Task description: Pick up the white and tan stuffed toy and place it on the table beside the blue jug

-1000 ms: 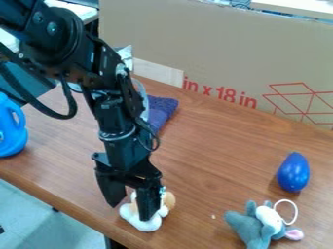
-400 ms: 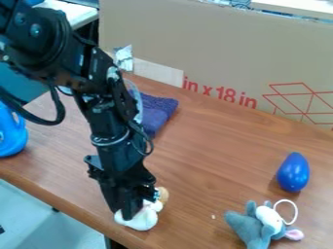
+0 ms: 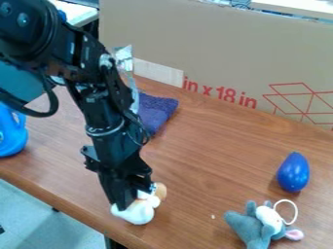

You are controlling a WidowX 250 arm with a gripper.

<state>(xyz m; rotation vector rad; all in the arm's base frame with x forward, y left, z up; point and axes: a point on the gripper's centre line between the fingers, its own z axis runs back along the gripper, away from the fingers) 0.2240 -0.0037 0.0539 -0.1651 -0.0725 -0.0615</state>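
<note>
One claw (image 3: 123, 206) grasping white toy (image 3: 138, 213) near front edge of table (image 3: 208, 165) | grey toy (image 3: 249, 228), blue egg (image 3: 293, 173) lying apart | arm (image 3: 107, 109) partly hiding purple cloth (image 3: 156, 111) | cardboard (image 3: 221, 53) standing behind

Fairly bright, diffuse light, with soft shadows beside the blue egg (image 3: 293, 172) and across the pale floor (image 3: 32, 206)

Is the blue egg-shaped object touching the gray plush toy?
No, bare tabletop shows between the blue egg-shaped object and the gray plush toy.
</note>
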